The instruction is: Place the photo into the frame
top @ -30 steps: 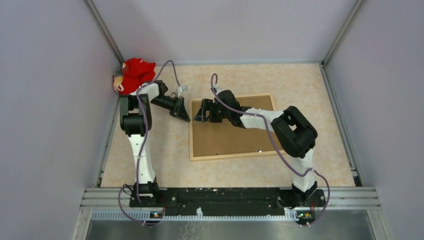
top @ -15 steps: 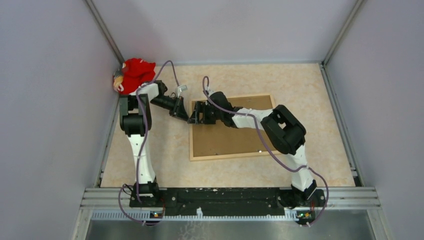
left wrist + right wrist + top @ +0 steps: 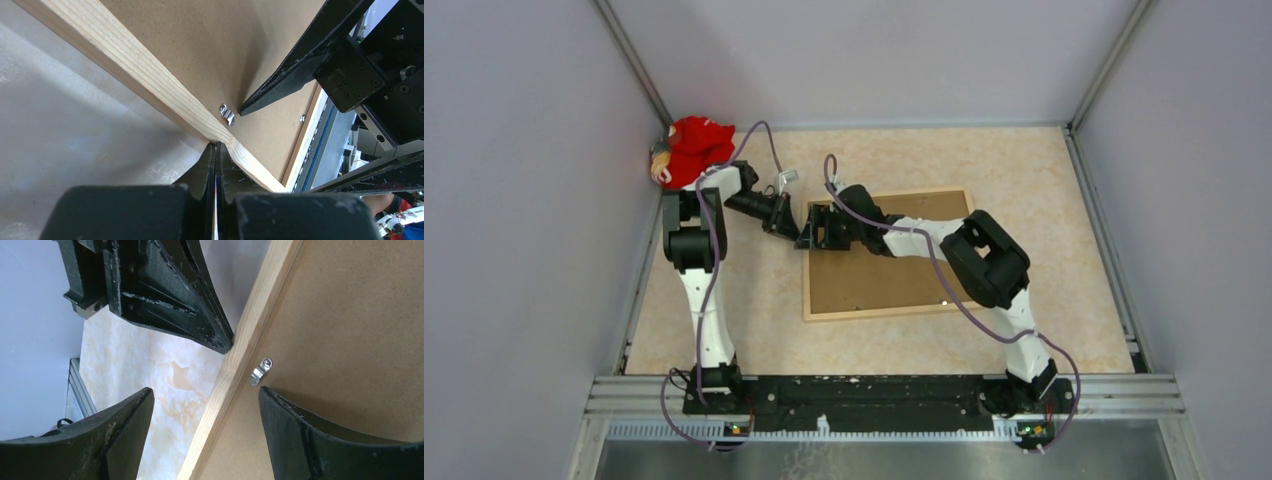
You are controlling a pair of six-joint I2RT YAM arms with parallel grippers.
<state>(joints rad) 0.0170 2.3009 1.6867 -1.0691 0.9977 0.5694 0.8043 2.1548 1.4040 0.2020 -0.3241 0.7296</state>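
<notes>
Desk point(image 3: 1044, 180): flat top with a beige, marbled pattern and a matte finish, walled in by grey panels.
Frame point(image 3: 886, 312): thin rectangle of pale, straight-grained wood. It lies flat and back-up in the middle of the desk, with its long sides running left to right.
Backing board point(image 3: 874, 280): smooth brown fibreboard that fills the frame's back.
Right hand point(image 3: 205, 390): its black, wedge-shaped fingers are spread wide and grip nothing. They straddle the frame's left rail, one finger over the desk and the other over the board.
Left hand point(image 3: 216, 150): the fingers are pressed together, with their tips against the outer edge of the same rail, just beside the right hand. I cannot tell whether anything thin is pinched between them.
Red cloth object point(image 3: 692, 148): soft and crumpled, tucked into the far-left corner well apart from the frame.
Turn clip point(image 3: 261, 371): small, shiny metal tab fixed by a screw, on the board just inside the left rail and between the right hand's fingers.
</notes>
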